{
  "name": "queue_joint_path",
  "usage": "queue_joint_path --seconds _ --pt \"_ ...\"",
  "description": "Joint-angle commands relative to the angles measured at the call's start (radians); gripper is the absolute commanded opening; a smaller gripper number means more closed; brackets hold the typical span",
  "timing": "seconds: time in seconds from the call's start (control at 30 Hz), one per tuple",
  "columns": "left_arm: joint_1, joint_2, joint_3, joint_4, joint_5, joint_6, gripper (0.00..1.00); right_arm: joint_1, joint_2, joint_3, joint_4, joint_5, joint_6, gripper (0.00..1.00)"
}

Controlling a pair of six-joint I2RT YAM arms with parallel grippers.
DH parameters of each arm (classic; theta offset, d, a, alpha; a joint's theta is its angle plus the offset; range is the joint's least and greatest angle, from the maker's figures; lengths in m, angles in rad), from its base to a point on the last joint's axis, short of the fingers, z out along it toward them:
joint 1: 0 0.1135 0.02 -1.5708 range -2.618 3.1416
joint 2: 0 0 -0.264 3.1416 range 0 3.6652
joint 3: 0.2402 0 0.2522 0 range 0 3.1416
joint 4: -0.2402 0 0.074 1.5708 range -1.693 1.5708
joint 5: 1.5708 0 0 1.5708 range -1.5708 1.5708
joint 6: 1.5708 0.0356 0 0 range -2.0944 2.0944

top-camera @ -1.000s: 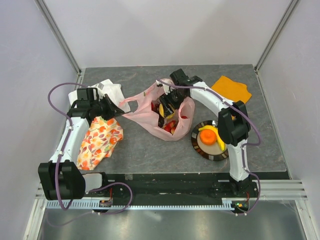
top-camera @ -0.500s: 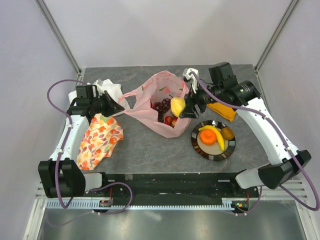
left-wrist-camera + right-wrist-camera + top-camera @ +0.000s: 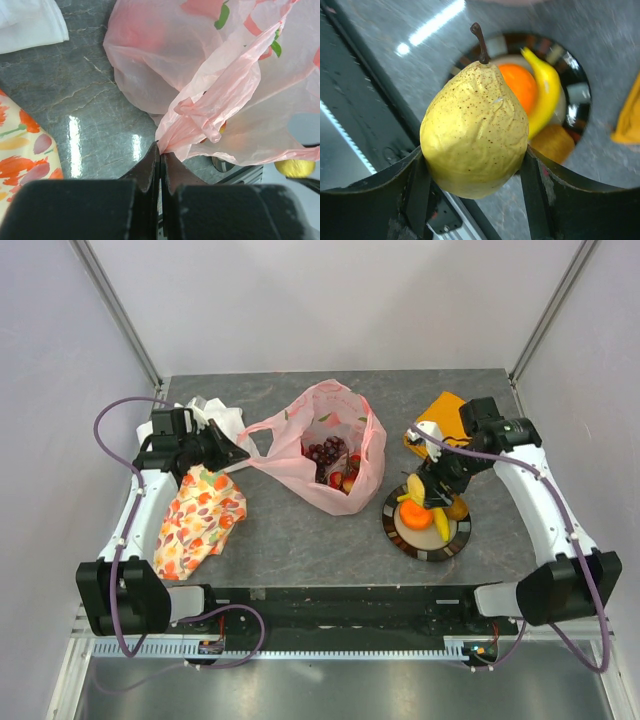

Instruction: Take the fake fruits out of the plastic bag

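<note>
The pink plastic bag lies open mid-table with a dark grape bunch and red-and-yellow apple-like fruits inside. My left gripper is shut on the bag's left handle, seen pinched between the jaws in the left wrist view. My right gripper is shut on a yellow pear-shaped fruit and holds it above the striped plate. On the plate lie an orange, a banana and a brown oval fruit.
An orange cloth lies at the back right under the right arm. A floral cloth lies at the left front and a white cloth behind it. The table's front rail runs in front of the right gripper.
My right gripper lifted the yellow fruit out of the bag and carried it right and forward, over the plate. The left gripper has kept its hold on the bag handle.
</note>
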Motion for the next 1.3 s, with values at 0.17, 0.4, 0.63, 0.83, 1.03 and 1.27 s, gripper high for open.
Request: queue_joint_path --seconds 0.17,0.4,0.63,0.83,1.03,1.27 --pt "0.009 -0.01 0.02 0.055 0.039 -0.004 0.01 -0.166 0.261 -0.056 0.202 0.163 -0.238 0.56" --pt "0.023 -0.03 -0.008 0.052 0.039 0.006 0.02 -0.17 0.415 0.044 0.259 0.173 -0.199 0.57" --pt "0.044 -0.041 -0.02 0.05 0.039 0.008 0.02 -0.114 0.338 0.121 0.183 0.1 -0.17 0.57" --pt "0.046 -0.025 -0.011 0.072 0.046 -0.009 0.02 0.133 0.177 -0.008 0.193 0.132 0.145 0.57" --pt "0.047 -0.038 -0.003 0.061 0.057 -0.009 0.02 0.149 0.199 -0.089 0.236 0.146 0.52 0.55" --pt "0.05 -0.07 -0.045 0.066 0.057 -0.017 0.02 0.153 0.232 -0.092 0.244 0.178 0.581 0.58"
